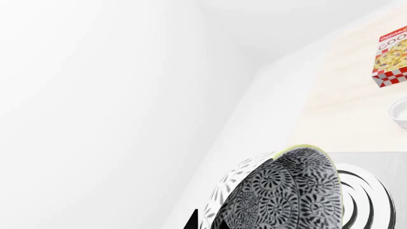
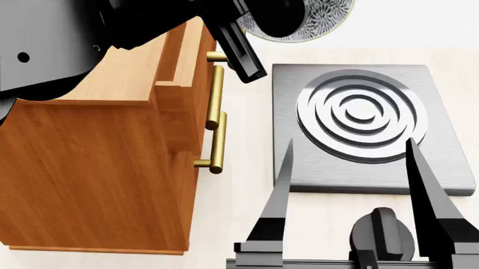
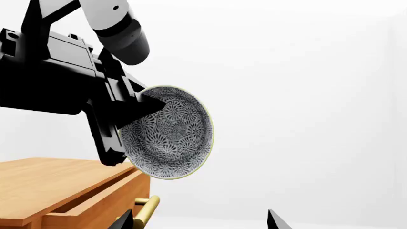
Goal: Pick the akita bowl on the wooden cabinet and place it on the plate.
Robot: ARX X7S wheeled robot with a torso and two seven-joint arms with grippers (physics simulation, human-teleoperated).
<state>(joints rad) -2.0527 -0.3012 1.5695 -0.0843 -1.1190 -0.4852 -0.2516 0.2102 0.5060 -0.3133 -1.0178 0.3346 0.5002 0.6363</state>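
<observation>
The akita bowl (image 3: 170,138), white with a dense dark floral pattern, hangs in the air tipped on its edge, its hollow facing the right wrist camera. My left gripper (image 1: 216,222) is shut on its rim, one finger inside and one outside. In the head view the bowl (image 2: 323,22) shows at the top edge, just past the wooden cabinet (image 2: 97,151) and beyond the stove's far side. My right gripper (image 2: 349,143) is open and holds nothing, high above the stove's near edge. The plate is out of view.
A dark grey stove (image 2: 359,120) with a ringed burner lies right of the cabinet, whose brass handles (image 2: 217,120) face it. A black knob (image 2: 382,232) sits below my right gripper. In the left wrist view a red-checked cereal box (image 1: 391,57) and a small white cup (image 1: 401,112) lie on the counter.
</observation>
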